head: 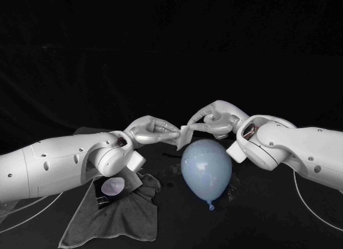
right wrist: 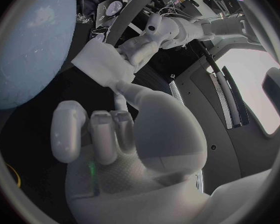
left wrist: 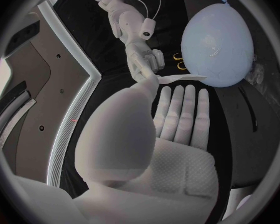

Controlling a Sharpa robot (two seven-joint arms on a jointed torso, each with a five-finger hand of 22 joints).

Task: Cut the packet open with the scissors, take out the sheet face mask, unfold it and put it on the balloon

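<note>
Head view: only R hand (head: 213, 119) pinches folded white mask (head: 186, 133) (over pale-blue balloon (head: 206, 168)).

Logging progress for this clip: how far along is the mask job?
Done: the mask is out; the packet lies aside on the cloth. In hand: right hand alone pinches the folded mask above the balloon. Left: unfolding it and laying it on.

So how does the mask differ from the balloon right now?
The mask is white, flat and folded; the balloon is pale blue, round and much bigger. The mask is up in the air, held by the right hand; the balloon lies on the table.
</note>
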